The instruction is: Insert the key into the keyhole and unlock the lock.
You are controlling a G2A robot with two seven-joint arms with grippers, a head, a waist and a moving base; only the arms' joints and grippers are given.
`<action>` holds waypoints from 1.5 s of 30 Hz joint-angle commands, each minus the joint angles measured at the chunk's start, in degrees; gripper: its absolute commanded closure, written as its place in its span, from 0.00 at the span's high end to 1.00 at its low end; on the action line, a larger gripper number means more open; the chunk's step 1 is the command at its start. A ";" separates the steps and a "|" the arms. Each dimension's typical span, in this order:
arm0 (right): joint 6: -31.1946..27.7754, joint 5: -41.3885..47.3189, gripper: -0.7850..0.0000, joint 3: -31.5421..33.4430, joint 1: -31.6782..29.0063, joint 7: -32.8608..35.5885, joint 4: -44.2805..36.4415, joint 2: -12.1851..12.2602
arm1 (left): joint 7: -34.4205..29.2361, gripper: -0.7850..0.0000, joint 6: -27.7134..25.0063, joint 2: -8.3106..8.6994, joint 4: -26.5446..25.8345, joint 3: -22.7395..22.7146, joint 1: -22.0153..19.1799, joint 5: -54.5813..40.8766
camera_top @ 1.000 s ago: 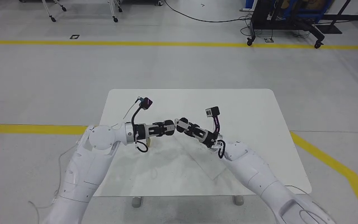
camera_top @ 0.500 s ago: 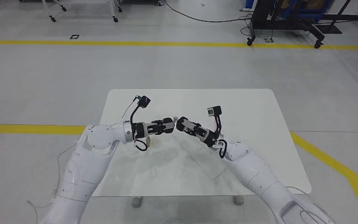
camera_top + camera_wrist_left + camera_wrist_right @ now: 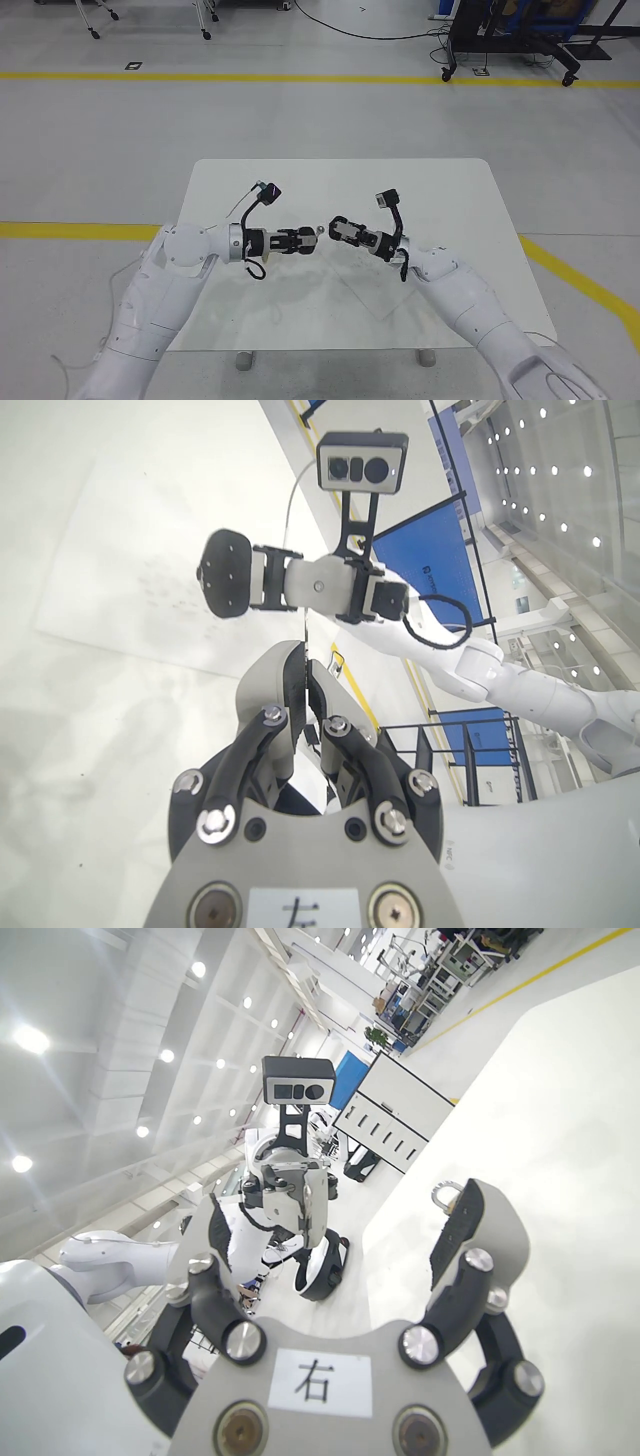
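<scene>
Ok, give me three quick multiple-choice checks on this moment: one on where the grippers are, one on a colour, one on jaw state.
1. Where do the left gripper and the right gripper stand?
A) tips touching
B) facing each other with a gap, above the table
C) both beyond the table's edge

2. What colour is the table top?
A) blue
B) white
C) black

3. Which gripper is open?
A) left gripper
B) both
C) right gripper

Answers:
1 B: the top view shows the two tips pointed at each other, apart, over the table.
2 B: the top is plain white.
3 C: in its own wrist view the right gripper's fingers are spread wide, while the left gripper's fingers are shut on the key.
</scene>
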 commanded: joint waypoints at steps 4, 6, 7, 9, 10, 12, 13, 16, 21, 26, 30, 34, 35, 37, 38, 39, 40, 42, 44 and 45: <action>2.34 4.90 1.00 2.31 -1.00 8.40 -1.10 1.33 | -1.66 0.00 0.32 -0.06 1.55 1.35 -1.13 -1.71; 3.02 6.01 0.95 2.47 -1.06 9.98 -1.19 1.42 | -2.49 0.00 0.22 -0.07 2.28 1.71 -1.53 -2.99; 3.27 6.17 0.89 2.32 -0.99 10.45 -1.19 1.37 | -2.79 0.00 0.16 -0.06 2.56 1.83 -1.77 -3.29; 3.55 6.50 0.56 1.75 -0.82 11.28 -1.28 1.16 | -3.49 0.00 -0.13 0.02 2.90 2.17 -2.14 -3.14; 3.68 6.49 0.49 1.45 -0.69 11.48 -1.13 1.04 | -3.77 0.00 -0.44 0.06 2.89 2.41 -2.27 -2.80; 3.86 6.33 0.45 0.84 -0.38 11.81 -0.83 0.78 | -4.06 0.00 -0.81 0.13 2.81 2.95 -2.44 -1.84; 3.89 6.41 0.46 0.59 -0.29 11.87 -0.64 0.65 | -4.06 0.00 -0.85 0.16 2.78 3.15 -2.53 -1.56; 4.16 6.58 0.47 0.06 0.16 12.40 -0.01 0.37 | -3.79 0.00 -0.90 0.25 2.79 3.51 -2.65 -1.39; 3.88 6.89 0.43 -0.21 0.61 12.82 0.80 0.07 | -3.65 0.00 -1.07 0.44 2.43 4.18 -2.75 -0.41; 3.57 7.07 0.33 -0.24 0.81 13.08 1.32 -0.12 | -3.53 0.00 -1.22 0.63 2.32 4.52 -2.85 -0.49; 3.66 6.96 0.29 -0.34 0.88 13.48 1.52 -0.23 | -3.55 0.00 -1.35 0.78 2.40 4.77 -2.98 -0.66; 3.85 6.95 0.24 -0.44 0.95 13.95 1.62 -0.34 | -3.50 0.00 -1.42 0.92 2.42 5.03 -3.10 -0.81; 3.85 6.95 0.23 -0.49 0.96 14.09 1.59 -0.37 | -3.43 0.00 -1.42 0.96 2.43 5.10 -3.14 -0.73; 3.88 6.98 0.22 -0.54 0.96 14.43 1.55 -0.41 | -3.38 0.00 -1.46 1.03 2.39 5.25 -3.20 -0.63; 3.87 7.06 0.20 -0.52 0.95 14.56 1.53 -0.43 | -3.33 0.00 -1.45 1.06 2.39 5.31 -3.22 -0.64; 3.86 7.14 0.18 -0.49 0.94 14.66 1.54 -0.44 | -3.27 0.00 -1.46 1.10 2.38 5.38 -3.25 -0.62; 3.90 7.11 0.16 -0.49 0.97 14.82 1.54 -0.45 | -3.19 0.00 -1.46 1.13 2.37 5.43 -3.27 -0.57; 3.98 7.22 0.13 -0.46 0.92 14.90 1.38 -0.47 | -3.19 0.00 -1.49 1.20 2.34 5.58 -3.31 -0.59; 4.16 7.31 0.12 -0.45 0.86 15.08 1.13 -0.46 | -3.15 0.00 -1.40 1.27 2.39 5.69 -3.39 -0.61; 4.25 7.30 0.11 -0.46 0.81 15.17 1.00 -0.45 | -3.05 0.00 -1.36 1.30 2.40 5.75 -3.42 -0.57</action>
